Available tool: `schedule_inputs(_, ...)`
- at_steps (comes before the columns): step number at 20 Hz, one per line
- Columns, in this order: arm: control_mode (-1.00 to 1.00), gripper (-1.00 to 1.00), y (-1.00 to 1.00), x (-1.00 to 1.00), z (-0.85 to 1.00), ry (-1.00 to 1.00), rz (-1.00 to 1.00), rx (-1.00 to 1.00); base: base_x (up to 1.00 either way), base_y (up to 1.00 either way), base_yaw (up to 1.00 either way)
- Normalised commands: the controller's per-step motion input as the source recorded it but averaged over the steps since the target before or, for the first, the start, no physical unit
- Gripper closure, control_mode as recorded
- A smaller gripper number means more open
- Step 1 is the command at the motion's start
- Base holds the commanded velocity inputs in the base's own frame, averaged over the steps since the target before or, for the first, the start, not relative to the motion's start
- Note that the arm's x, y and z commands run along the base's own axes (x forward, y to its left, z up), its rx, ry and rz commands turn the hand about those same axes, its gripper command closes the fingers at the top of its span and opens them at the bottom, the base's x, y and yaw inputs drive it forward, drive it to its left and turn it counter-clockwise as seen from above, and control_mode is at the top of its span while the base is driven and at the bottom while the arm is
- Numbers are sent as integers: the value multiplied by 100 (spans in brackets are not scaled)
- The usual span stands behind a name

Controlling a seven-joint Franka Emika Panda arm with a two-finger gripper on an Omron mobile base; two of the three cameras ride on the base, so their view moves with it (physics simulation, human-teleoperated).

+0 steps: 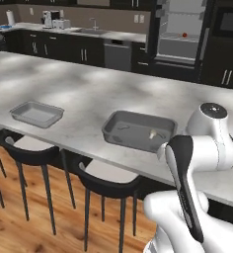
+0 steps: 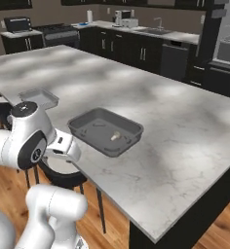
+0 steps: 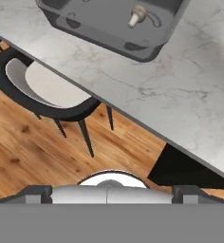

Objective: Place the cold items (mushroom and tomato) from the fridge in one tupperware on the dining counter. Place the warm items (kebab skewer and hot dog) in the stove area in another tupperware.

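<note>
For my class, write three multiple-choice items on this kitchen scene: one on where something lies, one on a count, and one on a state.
1. Where does the mushroom lie?
A. On the bare counter
B. Inside the darker tupperware
C. On a stool

2. How many tupperware containers stand on the dining counter?
A. One
B. Two
C. Three

3. What is the state of the fridge at the back?
A. Door open, a red item on a shelf
B. Door shut
C. Door open, shelves bare

Answers:
1 B, the small pale mushroom sits on that container's floor.
2 B, the darker tupperware and the lighter tupperware stand apart near the counter's stool-side edge.
3 A, the lit interior shows, with a red tomato inside.
</note>
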Motion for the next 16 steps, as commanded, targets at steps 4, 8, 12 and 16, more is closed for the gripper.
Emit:
schedule_inputs(4, 100, -100, 0, 0, 0, 0, 0, 0, -38, -96, -23)
schedule_inputs(8, 100, -100, 0, 0, 0, 0, 0, 0, -48, -100, -26)
schedule_inputs(12, 100, -100, 0, 0, 0, 0, 0, 0, -78, -79, -30)
schedule_inputs(16, 100, -100, 0, 0, 0, 0, 0, 0, -100, -7, -28)
